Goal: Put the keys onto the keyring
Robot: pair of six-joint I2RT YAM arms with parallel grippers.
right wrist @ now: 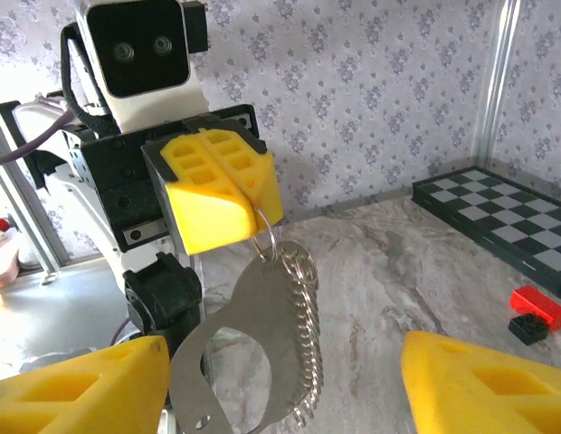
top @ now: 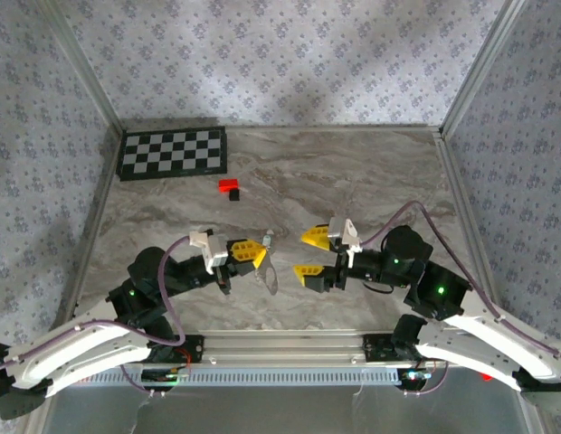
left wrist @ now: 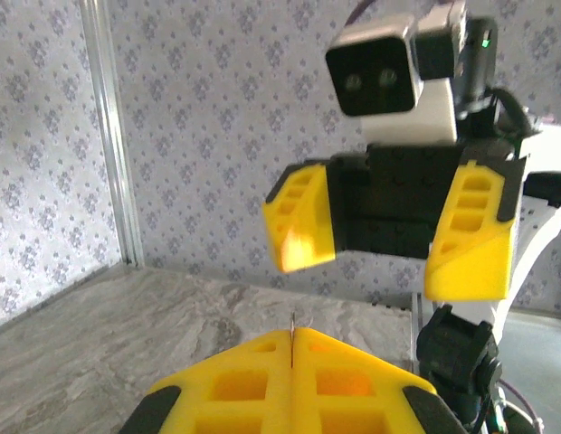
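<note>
Handover stage, I judge: left fingers [right wrist: 217, 194] clamp the dangling keyring [right wrist: 303, 298]; my right fingers [left wrist: 299, 217], spread empty, need a careful pinch.

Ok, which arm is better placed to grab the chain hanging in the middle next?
Right. The right gripper is open and empty, facing the keyring that dangles between the arms. The left gripper is shut on the keyring's top loop, holding it up, so it likely can't let go.

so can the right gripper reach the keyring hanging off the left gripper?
Probably yes: the right gripper is open and faces the keyring, which dangles free below the shut left gripper, nothing between them.
</note>
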